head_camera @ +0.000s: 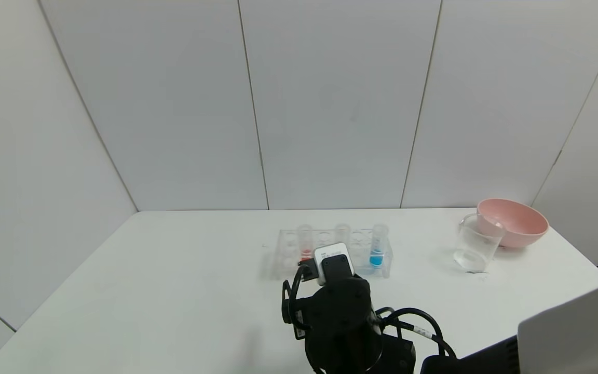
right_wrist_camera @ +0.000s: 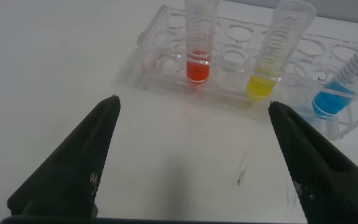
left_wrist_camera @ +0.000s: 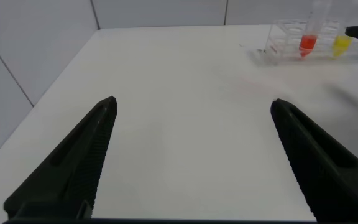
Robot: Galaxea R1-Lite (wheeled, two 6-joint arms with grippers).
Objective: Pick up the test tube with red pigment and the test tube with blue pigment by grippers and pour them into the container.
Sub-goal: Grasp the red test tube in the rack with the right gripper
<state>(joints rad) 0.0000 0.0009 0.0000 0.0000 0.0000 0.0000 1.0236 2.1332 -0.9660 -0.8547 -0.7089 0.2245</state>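
The test tube with red pigment (head_camera: 306,245) and the test tube with blue pigment (head_camera: 377,249) stand upright in a clear rack (head_camera: 284,259) at mid-table. In the right wrist view the red tube (right_wrist_camera: 199,62) and the blue tube (right_wrist_camera: 331,102) flank a yellow-liquid tube (right_wrist_camera: 263,84). My right gripper (right_wrist_camera: 191,106) hovers just in front of the rack, open and empty; the head view shows its black wrist (head_camera: 333,264). My left gripper (left_wrist_camera: 192,106) is open over bare table, with the red tube (left_wrist_camera: 307,42) far off. The container (head_camera: 476,245), a clear beaker, stands at the right.
A pink bowl (head_camera: 516,223) sits right behind the beaker near the table's back right corner. White wall panels close off the back and sides. The white tabletop (head_camera: 164,280) stretches wide to the left of the rack.
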